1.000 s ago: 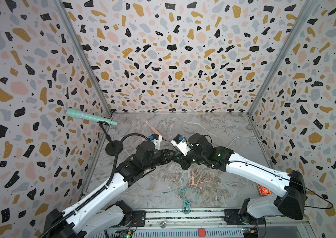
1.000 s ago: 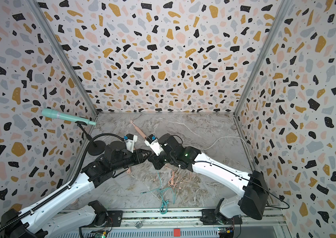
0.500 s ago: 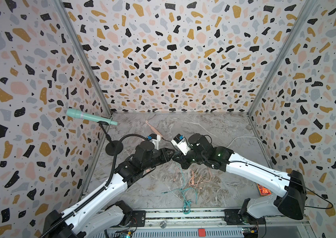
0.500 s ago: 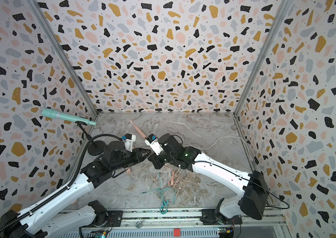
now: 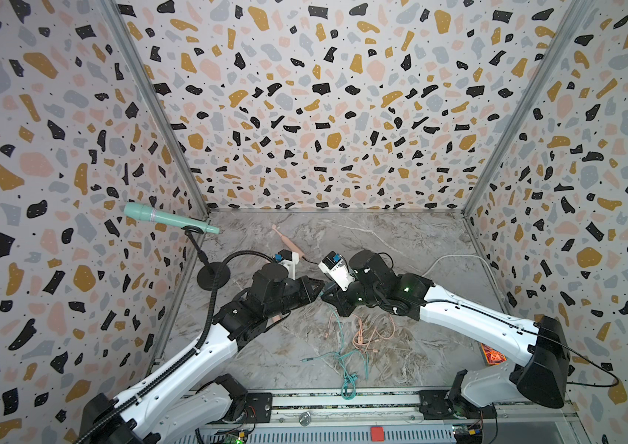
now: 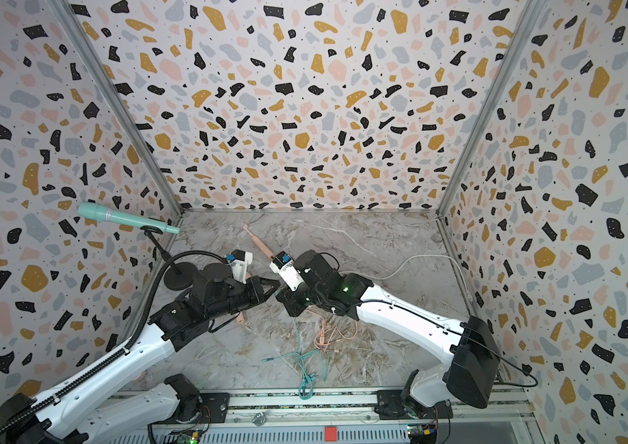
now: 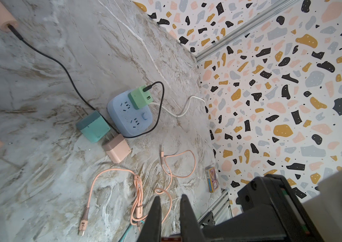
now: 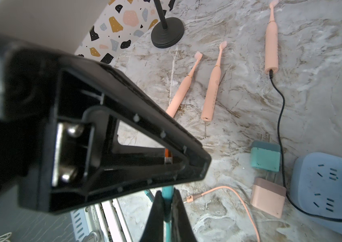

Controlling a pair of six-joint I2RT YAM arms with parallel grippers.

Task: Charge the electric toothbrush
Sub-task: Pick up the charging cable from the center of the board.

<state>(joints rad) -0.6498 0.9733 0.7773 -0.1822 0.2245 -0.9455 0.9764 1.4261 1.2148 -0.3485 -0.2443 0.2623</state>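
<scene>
Three pink electric toothbrushes lie on the marble floor. One toothbrush point(image 8: 271, 42) point(image 5: 289, 243) has a black cable point(image 8: 279, 109) plugged into its base. The cable runs to a green charger point(image 7: 139, 98) in the blue power strip point(image 7: 130, 117). The other two toothbrushes point(image 8: 212, 92) point(image 8: 181, 92) lie unplugged. My right gripper point(image 8: 167, 191) point(image 5: 328, 294) is shut on the teal cable point(image 8: 167, 222) near its plug. My left gripper point(image 7: 170, 197) point(image 5: 318, 286) is tip to tip with it. Its jaws stand a narrow gap apart with the teal cable's plug between them.
A teal charger point(image 8: 266, 155) and a pink charger point(image 8: 267, 197) lie beside the strip. Loose pink cables point(image 5: 374, 330) and the teal cable's coil point(image 5: 343, 357) cross the floor's front. A microphone stand point(image 5: 212, 276) is at the left wall, a small card box point(image 7: 212, 178) at the right wall.
The left gripper's jaws have drawn closer together. The right arm holds still with the teal cable.
</scene>
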